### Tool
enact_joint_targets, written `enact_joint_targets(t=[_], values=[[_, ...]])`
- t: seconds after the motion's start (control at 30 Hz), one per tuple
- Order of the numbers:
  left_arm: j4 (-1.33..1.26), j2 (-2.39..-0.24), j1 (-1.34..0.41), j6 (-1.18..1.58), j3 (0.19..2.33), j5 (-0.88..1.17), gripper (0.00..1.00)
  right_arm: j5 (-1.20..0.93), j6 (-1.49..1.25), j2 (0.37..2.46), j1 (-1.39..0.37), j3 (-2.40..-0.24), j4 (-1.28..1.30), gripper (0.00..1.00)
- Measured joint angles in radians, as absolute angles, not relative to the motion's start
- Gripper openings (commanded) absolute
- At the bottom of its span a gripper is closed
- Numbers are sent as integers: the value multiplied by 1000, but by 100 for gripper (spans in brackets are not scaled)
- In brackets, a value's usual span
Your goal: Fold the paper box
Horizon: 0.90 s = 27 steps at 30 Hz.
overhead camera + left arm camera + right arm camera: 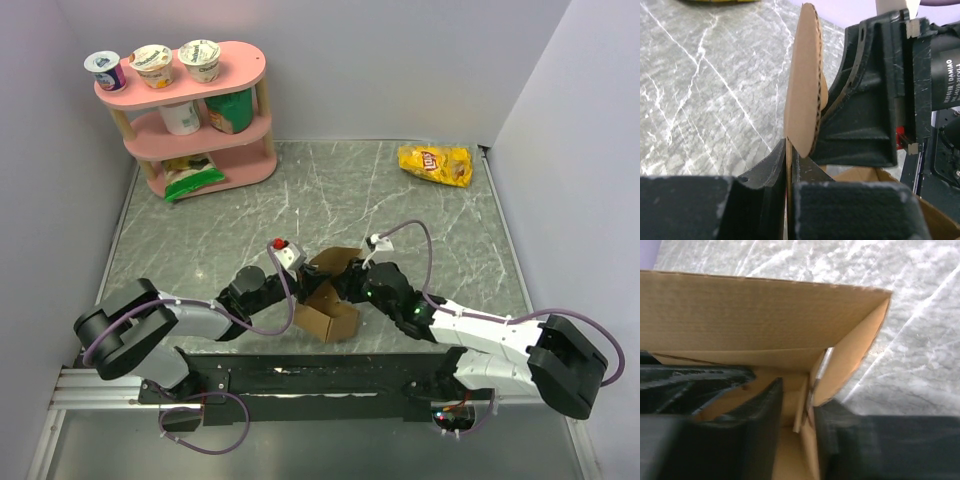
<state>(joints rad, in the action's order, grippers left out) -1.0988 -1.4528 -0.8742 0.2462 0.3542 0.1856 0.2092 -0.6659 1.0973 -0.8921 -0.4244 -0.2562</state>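
While one tool grips, one paper box (pixel 330 320) stands.

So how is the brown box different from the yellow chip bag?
The paper box is plain brown cardboard; the chip bag is shiny yellow with a red logo. The box sits up front, its flap pinched by the left pincer and one wall standing inside the right pincer; the bag lies alone at the far right corner. Both are on the marble table.

Left claw (pixel 308 272) and right claw (pixel 346 280) at the raised flaps of the paper box (pixel 326 318), table (pixel 420 220) beneath.
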Motion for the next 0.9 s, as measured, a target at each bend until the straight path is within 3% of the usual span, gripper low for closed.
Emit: enact_joint_targets(t=[0.17,0.33,0.53,0.63,0.9], values=[[-1108,-1424,-874,235,354,188,12,222,-653,1055,-914,-459,-191,89],[-1068,-1361,-860,234,353,312,12,219,-592,823,-923,-467,-71,99],[-972,-1275,-789,265,353,519,12,210,-421,461,-905,-522,60,99],[-940,-1227,-746,289,354,610,12,184,-323,334,-856,-529,99,95],[-747,-1161,-674,249,431,748,14,-103,-175,422,-640,-488,124,100]])
